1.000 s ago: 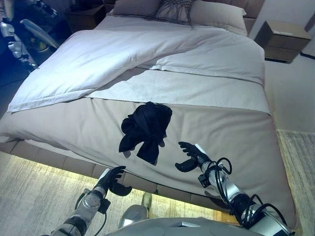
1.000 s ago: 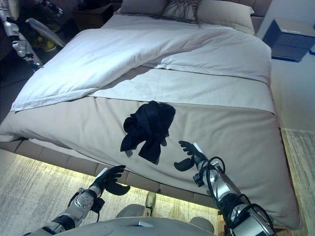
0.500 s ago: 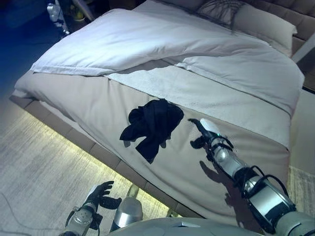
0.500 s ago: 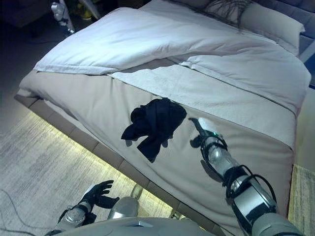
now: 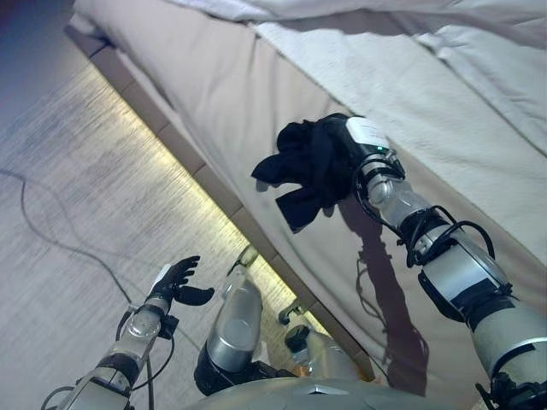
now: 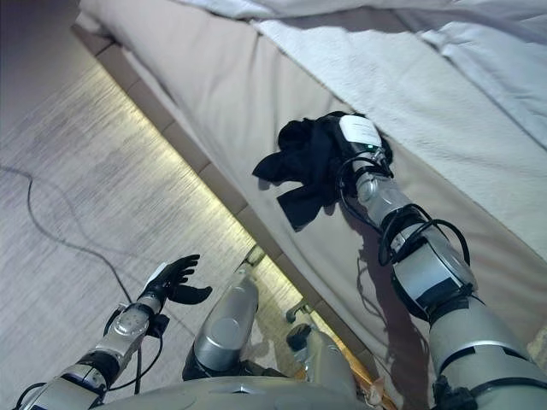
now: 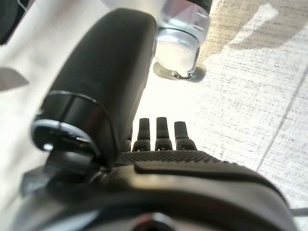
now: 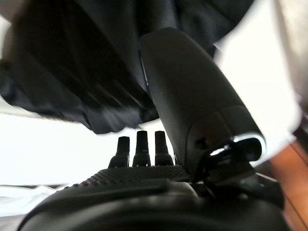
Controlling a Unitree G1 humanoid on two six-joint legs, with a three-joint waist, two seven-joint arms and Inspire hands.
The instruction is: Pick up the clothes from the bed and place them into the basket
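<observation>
A crumpled black garment [image 5: 306, 164] lies on the beige bed cover [image 5: 214, 77] near the bed's front edge. My right hand [image 5: 367, 141] reaches over the bed and is moving over the garment's right side. In the right wrist view my right hand [image 8: 144, 185] has straight fingers and a raised thumb, with the black cloth [image 8: 72, 82] right past them. My left hand [image 5: 175, 278] hangs open over the floor, away from the bed, and it also shows in the left wrist view [image 7: 159, 137].
A white duvet [image 5: 487, 60] covers the far part of the bed. A lit strip runs under the bed's edge [image 5: 201, 179]. Pale wood-grain floor [image 5: 68, 154] stretches to the left of the bed.
The camera has swung down and closer to the bed. My right hand has moved forward from beside the black garment to over it. My left hand stays low and open.
</observation>
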